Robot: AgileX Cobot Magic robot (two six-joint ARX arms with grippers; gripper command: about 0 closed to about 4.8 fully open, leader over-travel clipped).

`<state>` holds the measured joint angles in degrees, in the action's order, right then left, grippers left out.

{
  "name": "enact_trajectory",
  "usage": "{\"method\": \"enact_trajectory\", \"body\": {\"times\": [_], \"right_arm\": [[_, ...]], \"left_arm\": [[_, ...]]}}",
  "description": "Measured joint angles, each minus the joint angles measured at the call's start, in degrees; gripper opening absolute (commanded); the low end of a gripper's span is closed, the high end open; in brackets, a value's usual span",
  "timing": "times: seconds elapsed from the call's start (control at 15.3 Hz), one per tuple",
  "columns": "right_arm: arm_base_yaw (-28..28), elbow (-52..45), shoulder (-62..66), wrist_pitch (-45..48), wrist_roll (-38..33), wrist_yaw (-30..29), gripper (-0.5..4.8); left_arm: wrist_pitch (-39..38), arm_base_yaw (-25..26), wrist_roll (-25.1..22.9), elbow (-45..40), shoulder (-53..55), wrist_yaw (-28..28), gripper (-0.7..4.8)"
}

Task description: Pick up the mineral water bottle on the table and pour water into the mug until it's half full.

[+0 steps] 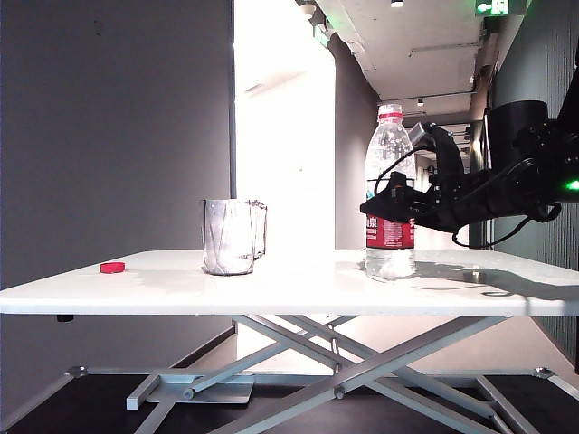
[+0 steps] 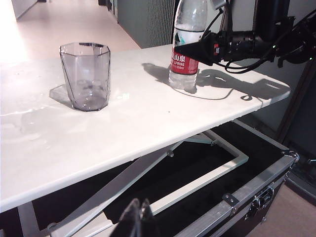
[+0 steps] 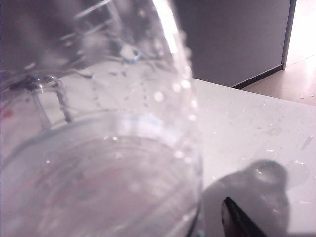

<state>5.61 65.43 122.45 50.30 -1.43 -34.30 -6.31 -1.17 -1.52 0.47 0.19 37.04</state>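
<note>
I have the bottle [image 1: 390,194] standing upright on the table [image 1: 271,287], toward the right side in the exterior view, its red cap off. The right gripper [image 1: 384,206] is at the bottle at label height, its dark fingers reaching in from the right and overlapping the label. Its jaws stand wide apart; from here I can't tell for sure whether either finger touches the plastic. In the right wrist view the bottle [image 3: 108,148] fills most of the frame, very close and blurred, with one dark fingertip [image 3: 237,219] showing beside it over the bottle's shadow on the white top.

The mug [image 1: 232,236] sits upright near the table's middle, well apart from the bottle, handle turned toward the bottle in the exterior view. It looks empty in the left wrist view [image 2: 86,76]. A small red cap [image 1: 112,267] lies on the table near its left edge, beyond the mug.

The left gripper [image 2: 139,217] is just above table level, well clear of everything, fingers together and holding nothing.
</note>
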Motion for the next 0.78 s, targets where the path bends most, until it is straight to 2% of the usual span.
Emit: {"method": "enact_trajectory", "body": {"times": [0.33,0.39,0.52,0.72,0.78], "right_arm": [[0.0,0.0,0.0,3.87,-0.02,-0.39,4.79],[0.0,0.0,0.0,4.22,-0.02,-0.39,4.54],[0.0,0.0,0.0,4.24,-0.11,-0.42,2.79],[0.02,0.0,0.0,4.39,-0.02,-0.61,2.77],[0.0,0.0,0.0,4.39,-0.04,-0.76,2.4]], "left_arm": [[-0.83,0.0,0.0,0.0,0.0,0.0,-0.05],[-0.83,0.0,0.02,0.0,0.0,0.0,-0.05],[-0.83,0.0,0.0,0.0,-0.02,0.0,-0.05],[-0.85,0.0,0.0,0.0,-0.02,0.02,-0.05],[-0.83,0.0,0.0,0.0,-0.02,0.0,-0.05]]}}
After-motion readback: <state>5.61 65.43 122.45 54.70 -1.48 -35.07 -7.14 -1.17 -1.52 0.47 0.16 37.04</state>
